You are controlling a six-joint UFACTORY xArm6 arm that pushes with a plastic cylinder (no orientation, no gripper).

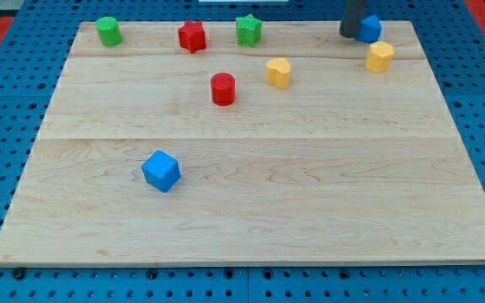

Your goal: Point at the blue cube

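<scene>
The blue cube (161, 171) lies on the wooden board (251, 210) at the view's lower left. My tip (349, 34) is at the view's top right, far from the cube. It touches the left side of another blue block (369, 29), whose shape is partly hidden by the rod.
A green cylinder (108, 31), a red star (192, 36) and a green star (247, 29) line the view's top edge. A red cylinder (222, 88) and a yellow block (279, 72) sit near the middle. Another yellow block (380, 56) is below my tip.
</scene>
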